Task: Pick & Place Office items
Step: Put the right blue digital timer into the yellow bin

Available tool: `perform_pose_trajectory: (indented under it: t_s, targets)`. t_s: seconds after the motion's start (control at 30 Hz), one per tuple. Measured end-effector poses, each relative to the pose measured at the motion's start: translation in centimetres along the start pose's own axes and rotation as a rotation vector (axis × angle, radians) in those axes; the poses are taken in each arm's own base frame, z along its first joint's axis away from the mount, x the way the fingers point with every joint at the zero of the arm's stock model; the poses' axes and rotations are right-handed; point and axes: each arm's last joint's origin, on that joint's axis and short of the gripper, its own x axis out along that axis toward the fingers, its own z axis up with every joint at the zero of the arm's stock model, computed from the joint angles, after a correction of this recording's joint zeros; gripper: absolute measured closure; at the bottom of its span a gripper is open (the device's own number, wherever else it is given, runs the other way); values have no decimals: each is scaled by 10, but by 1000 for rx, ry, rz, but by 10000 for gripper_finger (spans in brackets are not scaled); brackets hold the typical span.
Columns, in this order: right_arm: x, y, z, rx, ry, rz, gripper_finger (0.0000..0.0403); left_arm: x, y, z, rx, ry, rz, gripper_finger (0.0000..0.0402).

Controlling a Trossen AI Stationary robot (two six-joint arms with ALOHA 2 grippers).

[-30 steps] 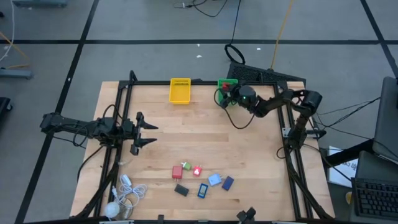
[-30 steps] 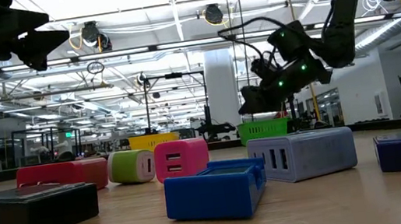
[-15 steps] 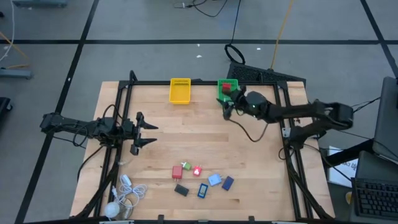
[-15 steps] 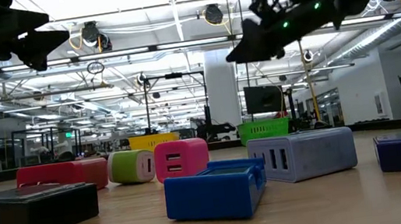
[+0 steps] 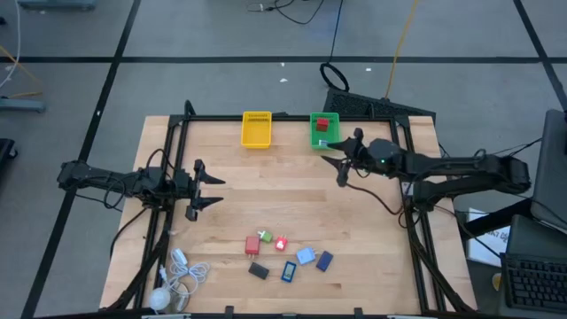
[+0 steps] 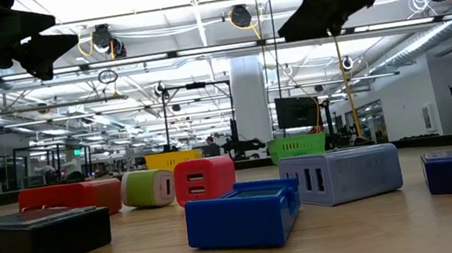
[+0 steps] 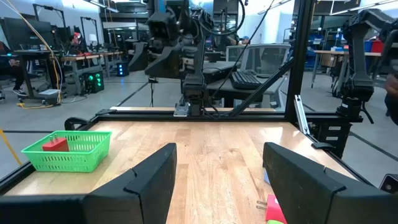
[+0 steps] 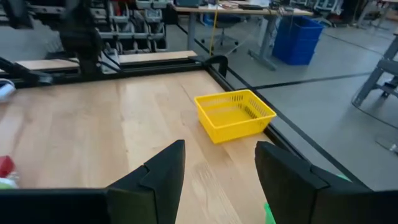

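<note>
Several small office items in red, green, blue and black lie in a cluster (image 5: 285,254) near the table's near edge, resting flat on the wood; the low view shows them close up (image 6: 243,215). One red block (image 5: 324,123) lies inside the green basket (image 5: 315,135), also seen in the left wrist view (image 7: 56,144). My right gripper (image 5: 340,162) hangs open above the table, just near and right of the green basket, high in the low view (image 6: 316,12). My left gripper (image 5: 213,190) waits open at the table's left (image 7: 217,180).
A yellow basket (image 5: 256,128) stands at the far edge, left of the green one (image 8: 235,115). A white coiled cable with a ball (image 5: 173,282) lies at the near left corner. Black frame rails (image 5: 407,190) border the table. Bare wood lies between the baskets and the cluster.
My right gripper has drawn back from over the green basket toward the table's near and right side and has risen, its arm stretching out level. The red block stays in the green basket. My left arm has kept still.
</note>
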Motion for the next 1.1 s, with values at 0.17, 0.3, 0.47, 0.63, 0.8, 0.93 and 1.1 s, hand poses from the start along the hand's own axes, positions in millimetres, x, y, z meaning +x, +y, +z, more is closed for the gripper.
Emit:
perform_pose_trajectory:
  t_s: [0.17,0.3,0.47,0.63,0.8,0.93,1.1]
  targets:
    - [-9,8,0,18,25,44,218,0,0,0,0,0,0,158]
    - [-9,21,-7,53,93,187,221,0,0,0,0,0,0,158]
    - [-9,46,-27,142,156,505,225,0,0,0,0,0,0,158]
    - [-19,73,-52,213,38,777,225,0,0,0,0,0,0,158]
    - [-37,78,-84,251,-87,866,227,0,0,0,0,0,0,158]
    - [-47,69,-103,302,-151,794,227,0,0,0,0,0,0,158]
    - [-52,56,-113,278,-249,629,227,0,0,0,0,1,0,158]
